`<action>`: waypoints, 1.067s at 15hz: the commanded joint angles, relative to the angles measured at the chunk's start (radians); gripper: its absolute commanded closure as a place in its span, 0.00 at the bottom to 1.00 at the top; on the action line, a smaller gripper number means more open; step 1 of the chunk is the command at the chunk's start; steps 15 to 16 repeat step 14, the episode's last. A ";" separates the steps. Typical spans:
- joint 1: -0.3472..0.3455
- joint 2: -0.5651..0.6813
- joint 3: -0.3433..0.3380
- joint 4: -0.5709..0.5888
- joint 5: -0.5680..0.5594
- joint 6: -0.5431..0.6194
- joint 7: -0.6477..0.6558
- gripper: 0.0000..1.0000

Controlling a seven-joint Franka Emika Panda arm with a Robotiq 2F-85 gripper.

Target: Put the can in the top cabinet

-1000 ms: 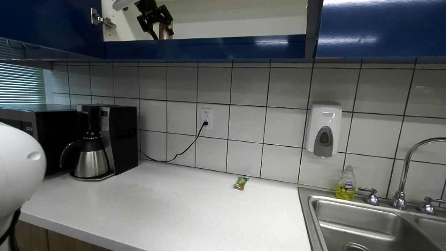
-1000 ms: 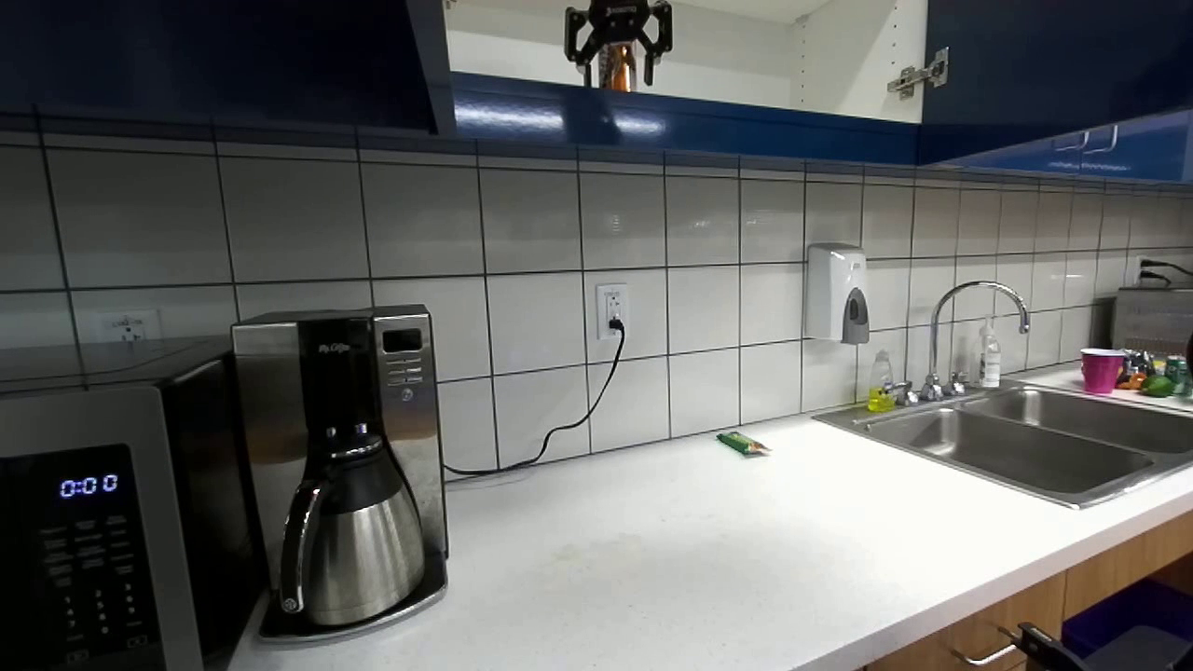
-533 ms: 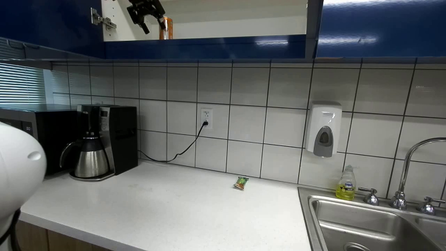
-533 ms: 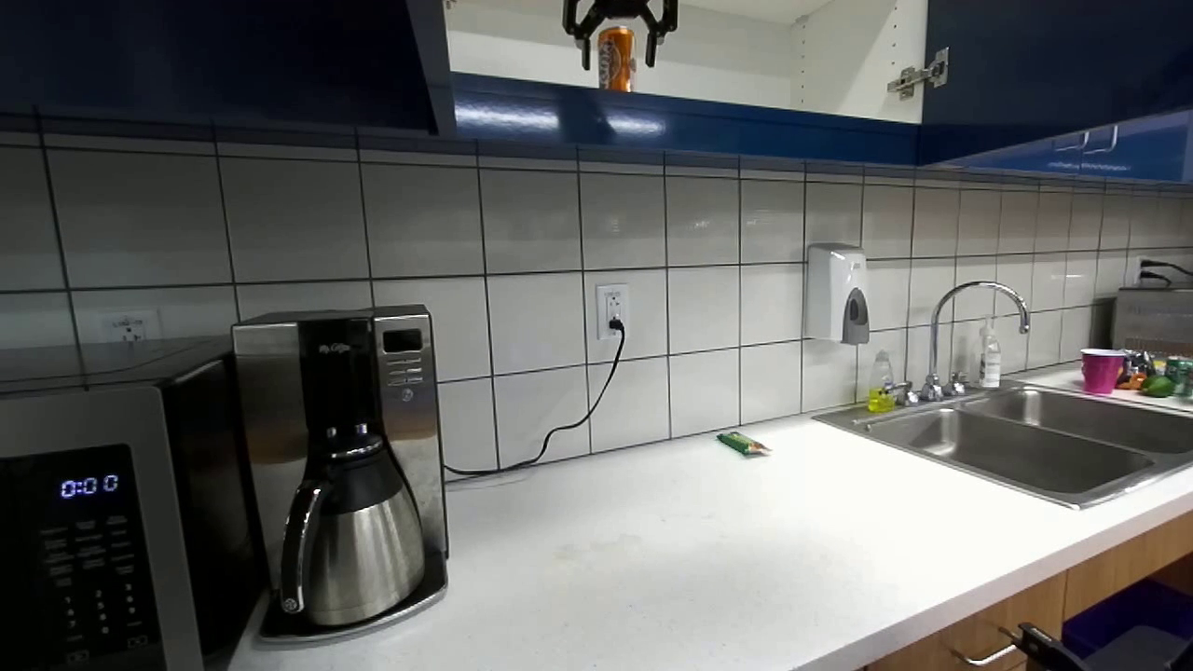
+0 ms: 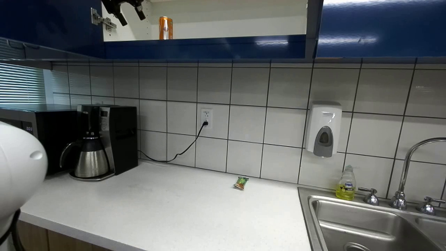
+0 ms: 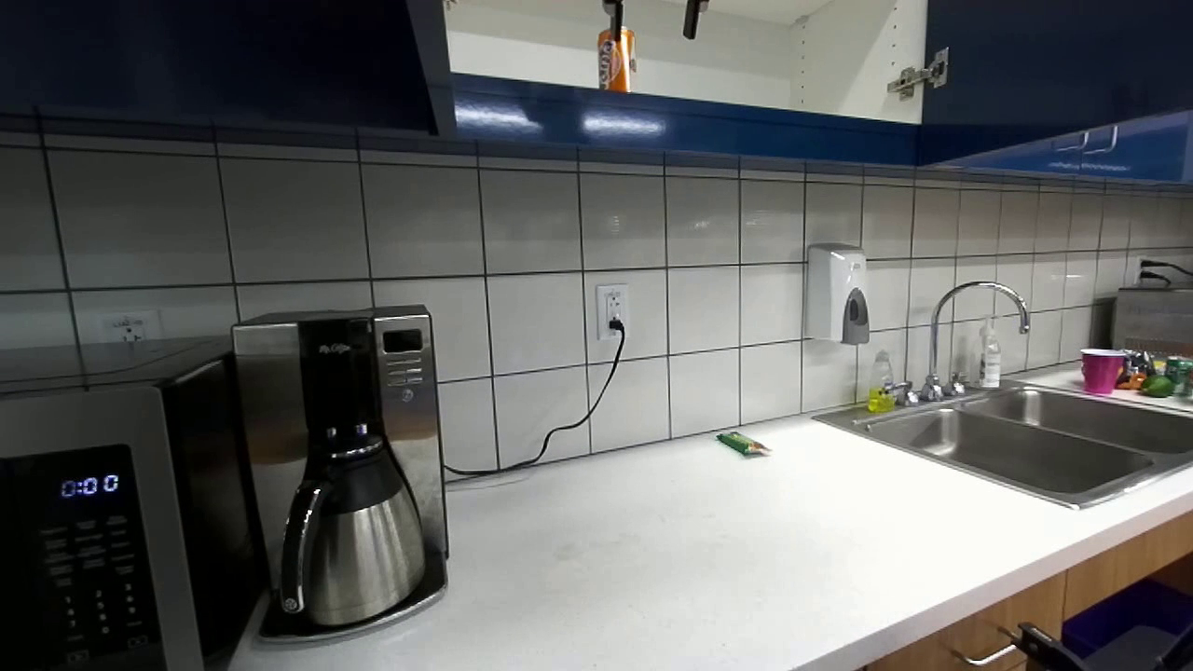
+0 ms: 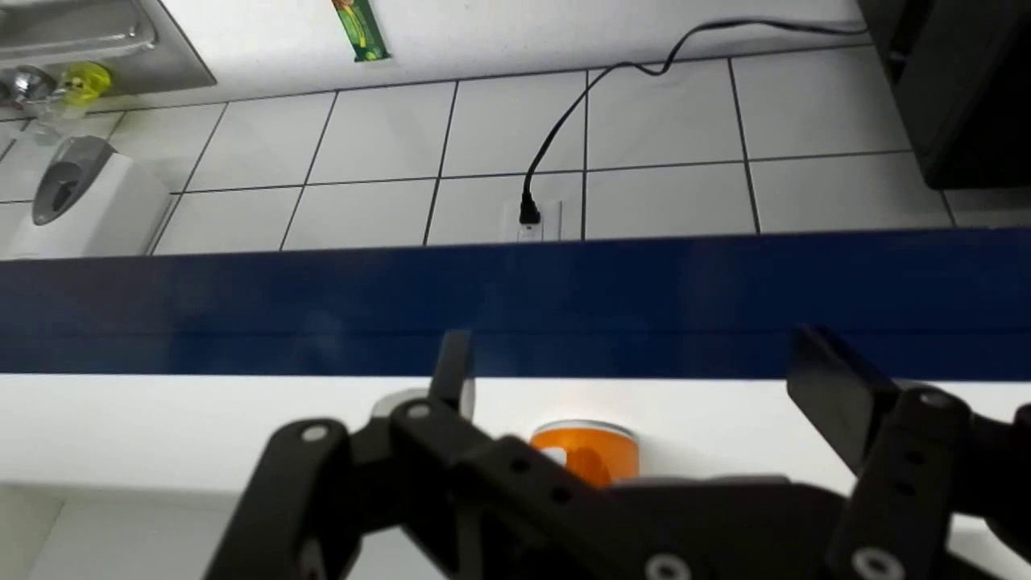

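The orange can [image 5: 166, 28] stands upright on the shelf of the top cabinet [image 5: 209, 48], just behind its blue front edge. It also shows in an exterior view [image 6: 619, 67], partly behind a fingertip. My gripper [image 5: 131, 17] is open and apart from the can, higher up and out in front of the cabinet opening. Only its fingertips show in an exterior view [image 6: 652, 19]. In the wrist view the jaws [image 7: 632, 362] are wide apart with nothing between them. The can [image 7: 600, 453] stands beyond them on the pale shelf, its lower part hidden by the gripper body.
An open blue cabinet door [image 5: 52, 28] hangs beside the opening; another open door [image 6: 1053, 75] shows on the far side. Below are a coffee machine [image 6: 410, 447], a microwave [image 6: 84, 540], a soap dispenser [image 5: 324, 129], a green packet [image 5: 240, 183] and a sink [image 5: 355, 216].
The gripper was around the can one second ago. It has backed away from the can. The can stays standing at the same place on the shelf.
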 commanded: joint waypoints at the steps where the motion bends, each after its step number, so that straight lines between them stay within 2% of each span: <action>1: 0.019 -0.189 -0.008 -0.246 0.038 0.046 -0.024 0.00; 5: 0.034 -0.315 -0.007 -0.485 0.072 0.094 -0.021 0.00; 10: 0.037 -0.404 -0.006 -0.716 0.120 0.156 -0.031 0.00; 11: 0.034 -0.412 -0.002 -0.743 0.129 0.151 -0.031 0.00; 12: 0.007 -0.359 0.021 -0.670 0.118 0.130 -0.016 0.00; 16: 0.007 -0.376 0.021 -0.715 0.125 0.135 -0.016 0.00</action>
